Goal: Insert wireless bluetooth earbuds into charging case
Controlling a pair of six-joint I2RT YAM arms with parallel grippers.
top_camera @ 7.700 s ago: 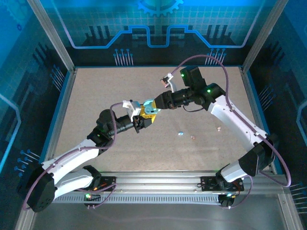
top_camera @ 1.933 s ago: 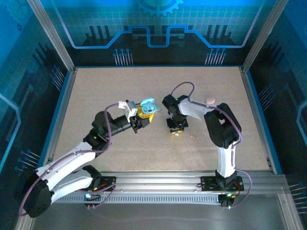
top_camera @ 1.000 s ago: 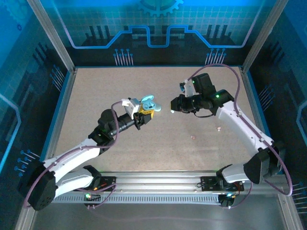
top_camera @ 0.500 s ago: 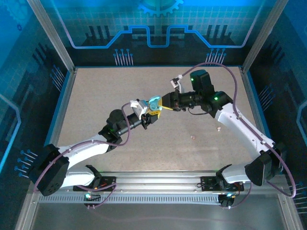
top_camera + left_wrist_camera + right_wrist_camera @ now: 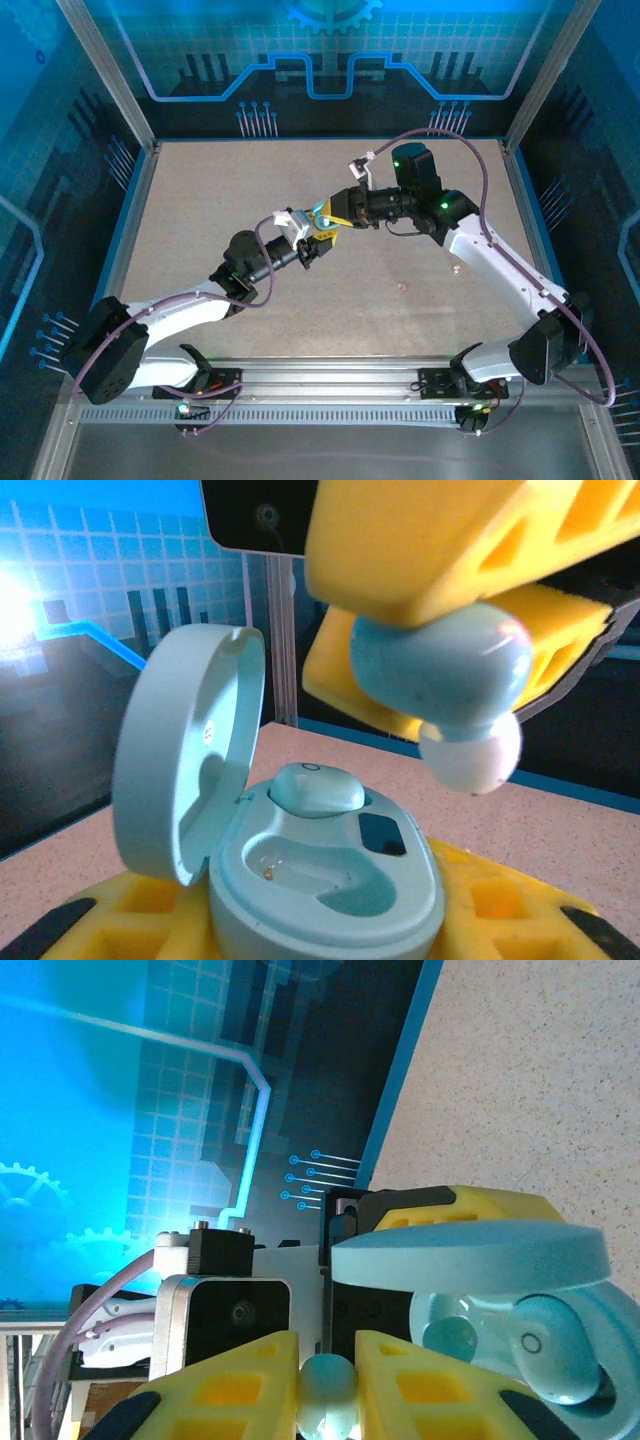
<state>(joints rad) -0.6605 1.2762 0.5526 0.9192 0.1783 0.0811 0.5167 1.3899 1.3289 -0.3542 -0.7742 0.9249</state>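
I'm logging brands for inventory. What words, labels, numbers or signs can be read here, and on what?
No readable text anywhere.
Charging case: no lettering; tiny dots inside its lid, too small to read.
Seated earbud: a small ring mark, no letters.
Gripped earbud: no text.
Backdrop panel: gear and circuit graphics, no words.
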